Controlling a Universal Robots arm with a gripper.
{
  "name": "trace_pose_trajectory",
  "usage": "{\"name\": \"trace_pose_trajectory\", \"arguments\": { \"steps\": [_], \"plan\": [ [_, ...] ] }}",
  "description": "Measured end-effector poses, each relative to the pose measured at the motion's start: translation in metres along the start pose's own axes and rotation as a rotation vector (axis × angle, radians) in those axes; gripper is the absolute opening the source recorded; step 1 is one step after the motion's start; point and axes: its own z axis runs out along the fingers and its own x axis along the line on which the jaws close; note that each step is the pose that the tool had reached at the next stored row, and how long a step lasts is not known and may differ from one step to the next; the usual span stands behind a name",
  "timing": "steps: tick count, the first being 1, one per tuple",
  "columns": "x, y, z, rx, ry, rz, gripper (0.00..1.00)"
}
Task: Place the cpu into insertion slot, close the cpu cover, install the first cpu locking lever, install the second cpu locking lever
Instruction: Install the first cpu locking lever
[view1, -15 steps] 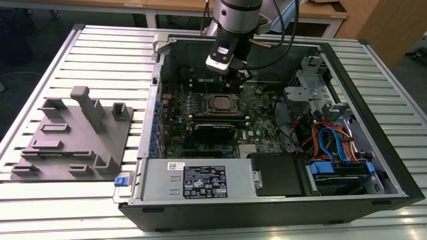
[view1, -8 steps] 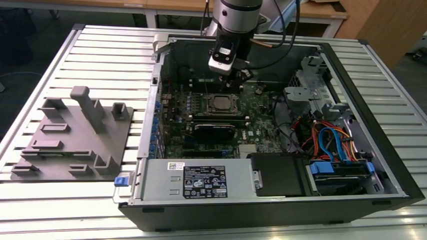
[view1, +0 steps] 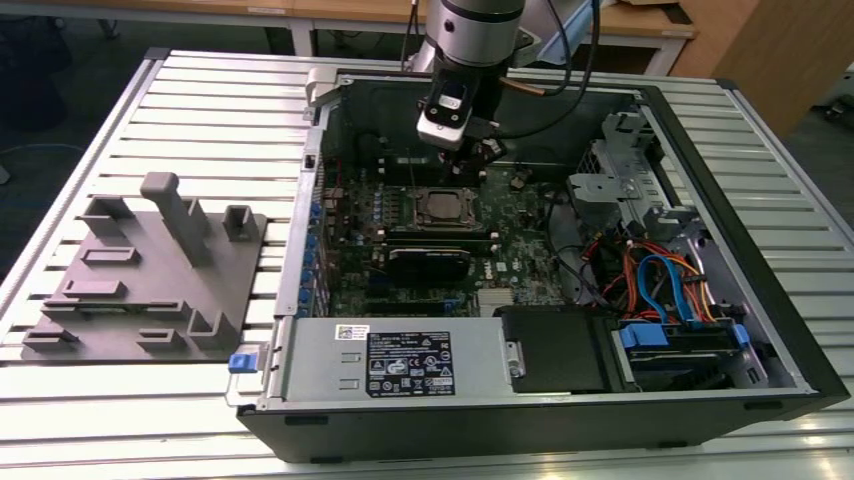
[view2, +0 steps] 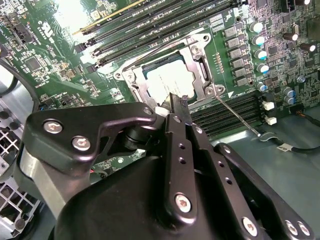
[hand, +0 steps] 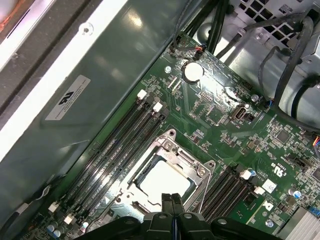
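In the exterior view my gripper (view1: 470, 165) hangs inside the open computer case, just beyond the insertion slot (view1: 412, 192) on the green board. The silvery cpu (view1: 438, 207) lies in that slot. In both wrist views the cpu cover (view2: 201, 62) (hand: 187, 160) lies flat as a metal frame around the cpu (view2: 167, 80) (hand: 165, 181). My gripper (view2: 177, 100) (hand: 172, 199) is shut, with nothing visible between its fingers and its tips right at the socket's edge. A thin metal lever rod (view2: 237, 115) runs out from one socket corner across the board.
Long black memory slots (view2: 165, 25) (hand: 115, 145) run beside the socket. A black card (view1: 430, 262), the power supply (view1: 387, 360) and coloured cables (view1: 667, 280) fill the case. A grey fixture (view1: 147, 270) stands on the slatted table at the exterior view's left.
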Motion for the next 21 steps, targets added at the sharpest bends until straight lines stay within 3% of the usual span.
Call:
{"name": "trace_pose_trajectory", "arguments": {
  "steps": [5,11,21],
  "plan": [
    [0.0002,-0.0002,0.0,0.0001,0.0,-0.008,0.1],
    [0.0002,-0.0002,0.0009,-0.0001,-0.0007,-0.109,0.1],
    [0.0053,-0.0069,0.0014,-0.0001,-0.0008,-0.124,0.1]
  ]
}}
